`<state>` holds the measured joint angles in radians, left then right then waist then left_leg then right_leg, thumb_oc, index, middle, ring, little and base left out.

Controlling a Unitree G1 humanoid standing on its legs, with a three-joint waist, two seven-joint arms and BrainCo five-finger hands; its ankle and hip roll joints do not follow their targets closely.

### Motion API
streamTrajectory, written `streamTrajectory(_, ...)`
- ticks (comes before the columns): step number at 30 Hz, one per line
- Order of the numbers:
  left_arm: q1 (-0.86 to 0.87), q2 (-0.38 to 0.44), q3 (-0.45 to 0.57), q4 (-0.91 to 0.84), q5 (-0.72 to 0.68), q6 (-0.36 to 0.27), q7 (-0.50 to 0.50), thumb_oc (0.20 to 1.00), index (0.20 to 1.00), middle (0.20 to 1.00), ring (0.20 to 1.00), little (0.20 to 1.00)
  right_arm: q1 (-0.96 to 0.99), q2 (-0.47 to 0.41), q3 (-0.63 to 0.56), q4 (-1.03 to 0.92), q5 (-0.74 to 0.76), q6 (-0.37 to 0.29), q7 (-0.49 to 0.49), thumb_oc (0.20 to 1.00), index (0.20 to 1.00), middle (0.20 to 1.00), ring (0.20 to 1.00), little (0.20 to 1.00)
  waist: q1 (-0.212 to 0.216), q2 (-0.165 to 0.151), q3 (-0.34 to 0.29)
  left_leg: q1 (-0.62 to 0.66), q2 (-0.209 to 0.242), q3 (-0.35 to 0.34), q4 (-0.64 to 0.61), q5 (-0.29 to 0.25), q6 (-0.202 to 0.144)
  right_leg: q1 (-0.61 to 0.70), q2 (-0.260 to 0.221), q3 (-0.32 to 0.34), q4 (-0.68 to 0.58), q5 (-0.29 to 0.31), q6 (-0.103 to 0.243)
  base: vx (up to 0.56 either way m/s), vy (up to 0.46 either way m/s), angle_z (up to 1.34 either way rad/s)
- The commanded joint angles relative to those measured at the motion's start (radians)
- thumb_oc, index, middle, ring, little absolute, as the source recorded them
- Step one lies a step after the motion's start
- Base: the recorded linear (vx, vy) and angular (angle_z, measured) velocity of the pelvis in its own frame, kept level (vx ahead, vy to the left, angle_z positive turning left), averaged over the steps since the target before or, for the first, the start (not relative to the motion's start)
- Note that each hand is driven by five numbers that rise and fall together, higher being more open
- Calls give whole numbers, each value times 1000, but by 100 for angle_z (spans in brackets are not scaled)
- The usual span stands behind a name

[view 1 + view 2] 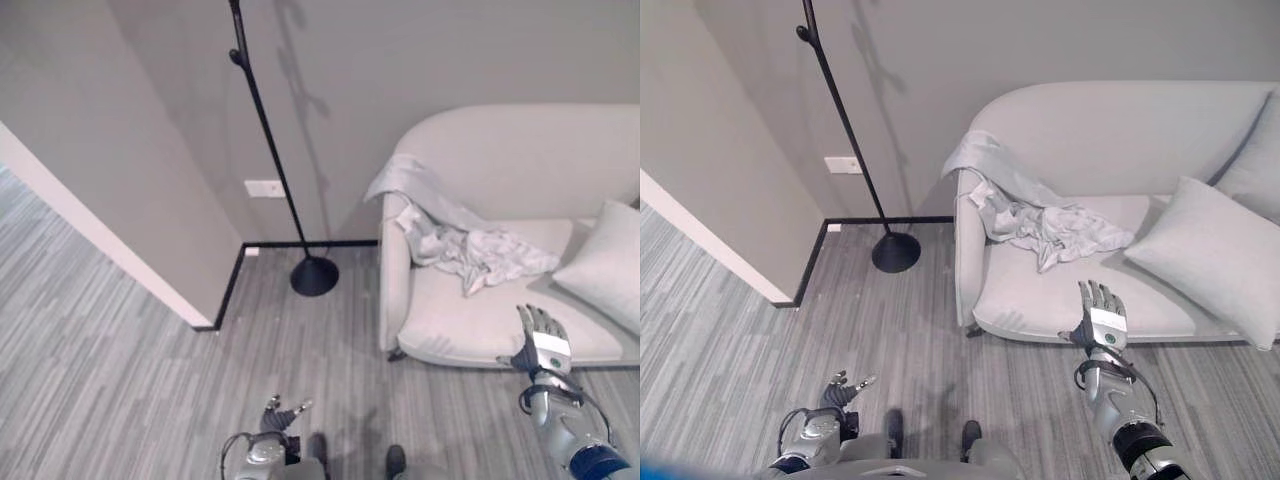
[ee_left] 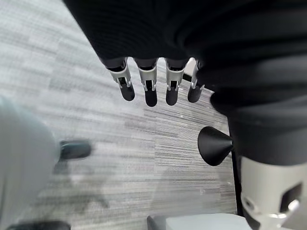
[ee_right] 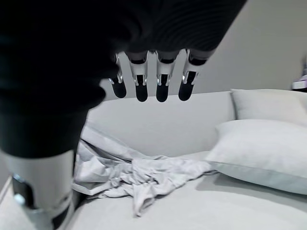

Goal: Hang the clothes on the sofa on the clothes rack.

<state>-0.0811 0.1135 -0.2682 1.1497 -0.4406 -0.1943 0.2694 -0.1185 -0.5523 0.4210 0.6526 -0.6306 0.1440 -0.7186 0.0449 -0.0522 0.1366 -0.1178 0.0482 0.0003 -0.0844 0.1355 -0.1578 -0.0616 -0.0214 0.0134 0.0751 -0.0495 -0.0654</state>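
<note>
pale grey cloth, the clothes (image 1: 1045,225), lies crumpled on the sofa (image 1: 1060,300), draped from the arm nearest the clothes rack (image 1: 845,130) down onto the seat cushion. a pillow (image 1: 1205,260) leans at the sofa's other end, its near corner close to the clothes. the rack stands upright on its round black base just beside the sofa's arm, against the wall. the right hand (image 1: 1100,320) hangs in front of the sofa's seat edge, its fingers (image 3: 141,86) straight and side by side with small gaps, holding nothing and touching nothing. the left hand (image 1: 835,395) sits low over the grey striped floor (image 1: 730,330), well apart from the sofa, fingers (image 2: 148,88) straight and loosely spread, nothing in its grasp.
</note>
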Motion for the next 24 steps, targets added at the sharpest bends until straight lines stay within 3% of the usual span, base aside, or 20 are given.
streamTrajectory(1, 14, -23, 38, -51, -111, -58, 17, 1000, 1000, 1000, 1000, 1000, -35, -27, 31, -40, -27, 13, -48, 1000, 1000, 1000, 1000, 1000, 27, 6, -16, -133, -7, -27, 70, -18, 53, 188, 20, 61, -36, -56, 104, 204, 19, -20)
streamTrajectory(6, 29, -34, 56, -75, -168, -68, 6, 1000, 1000, 1000, 1000, 1000, -47, -24, 49, -23, -37, 18, -25, 1000, 1000, 1000, 1000, 1000, 50, 25, -27, -178, 5, -49, -3, 20, 37, 252, 22, 129, -10, -107, 101, 314, 55, -45)
streamTrajectory(12, 24, -38, 74, -62, -174, -65, -8, 1000, 1000, 1000, 1000, 1000, -54, -11, 49, -20, -35, 17, 4, 1000, 1000, 1000, 1000, 1000, 90, 21, -55, -218, 34, -51, -3, 53, 12, 360, -46, 218, -22, -119, 132, 480, 150, -62)
streamTrajectory(13, 23, -35, 67, -59, -162, -63, -8, 1000, 1000, 1000, 1000, 1000, -52, -7, 55, -20, -39, 14, 6, 1000, 1000, 1000, 1000, 1000, 92, 23, -62, -210, 38, -44, -3, 79, 13, 367, -59, 221, -25, -111, 141, 497, 218, -95)
streamTrajectory(15, 9, -33, 47, -23, -117, -51, -17, 1000, 1000, 1000, 1000, 1000, -50, 16, 64, -2, -38, 9, 11, 1000, 1000, 1000, 1000, 1000, 90, 8, -82, -191, 31, -21, 1, 106, 17, 361, -104, 224, -29, -54, 165, 502, 218, -51)
streamTrajectory(17, 6, -19, 26, -16, -64, -39, -14, 1000, 1000, 1000, 1000, 1000, -54, 39, 70, 3, -24, 6, 17, 1000, 1000, 1000, 1000, 1000, 81, -12, -103, -169, 6, 14, 5, 94, 27, 332, -152, 232, -9, 58, 204, 461, 187, -31)
streamTrajectory(18, 5, -15, 22, -17, -49, -35, -15, 1000, 1000, 1000, 1000, 1000, -54, 43, 70, 1, -18, 5, 19, 1000, 1000, 1000, 1000, 1000, 84, -11, -112, -166, 8, 27, 3, 91, 30, 313, -157, 238, -6, 78, 213, 406, 165, -41)
streamTrajectory(21, -9, 6, 9, -4, 26, -23, -11, 1000, 1000, 1000, 1000, 1000, -83, 48, 76, 19, -7, -2, 22, 1000, 1000, 1000, 1000, 1000, 96, -33, -123, -145, -28, 74, 23, 44, 61, 282, -212, 243, 22, 224, 256, 332, 152, -6)
streamTrajectory(24, -19, 19, 10, 23, 66, -12, -6, 1000, 1000, 1000, 1000, 1000, -115, 53, 81, 68, -13, 8, 30, 1000, 1000, 1000, 1000, 1000, 113, -40, -124, -138, -55, 88, 68, -7, 92, 251, -245, 242, 67, 343, 273, 273, 130, -13)
